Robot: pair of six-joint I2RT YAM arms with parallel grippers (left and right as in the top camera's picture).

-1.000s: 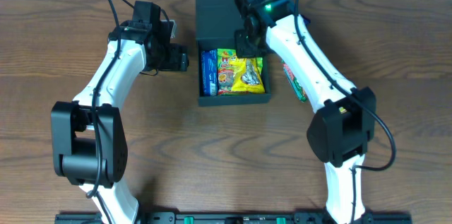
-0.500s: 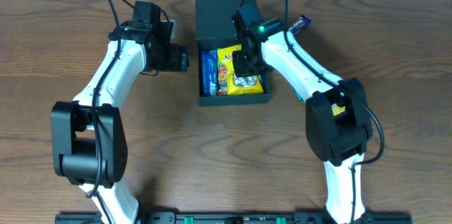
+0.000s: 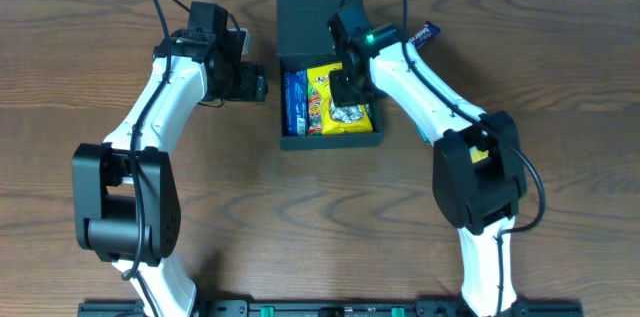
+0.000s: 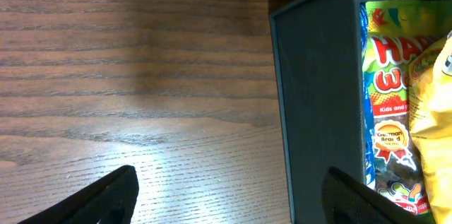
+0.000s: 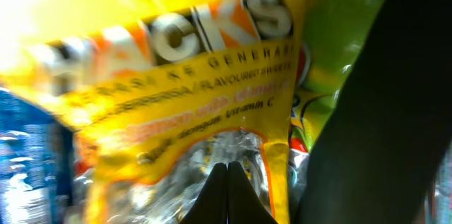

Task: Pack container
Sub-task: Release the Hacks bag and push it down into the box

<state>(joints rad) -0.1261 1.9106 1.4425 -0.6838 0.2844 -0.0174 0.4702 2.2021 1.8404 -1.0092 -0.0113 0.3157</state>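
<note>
Standing here looking at it: big brown wooden tabletop [image 3: 300, 217], and sitting toward the far edge in the middle is the container [image 3: 330, 141], a matte black shallow box with its flap lid [image 3: 305, 17] folded open and lying flat behind it. Inside, the yellow packet [image 3: 345, 125] takes up most of the right side and lies on top of a colourful green and red candy packet [image 4: 385, 111]. A blue packet [image 3: 294, 102] is tucked along the left wall. The right end effector [image 3: 345, 97] is down inside the box, and in the wrist view its fingertips [image 5: 236, 196] are clenched together right against the clear window of the yellow packet. Honestly can't tell if any of the film is pinched between them. The left end effector [image 4: 233, 199] is released, fingers spread wide with nothing between them, hovering over bare wood just beside the container's left wall. There's also a little purple packet [image 3: 425, 33] lying on the tabletop just off the box's far right corner.
</note>
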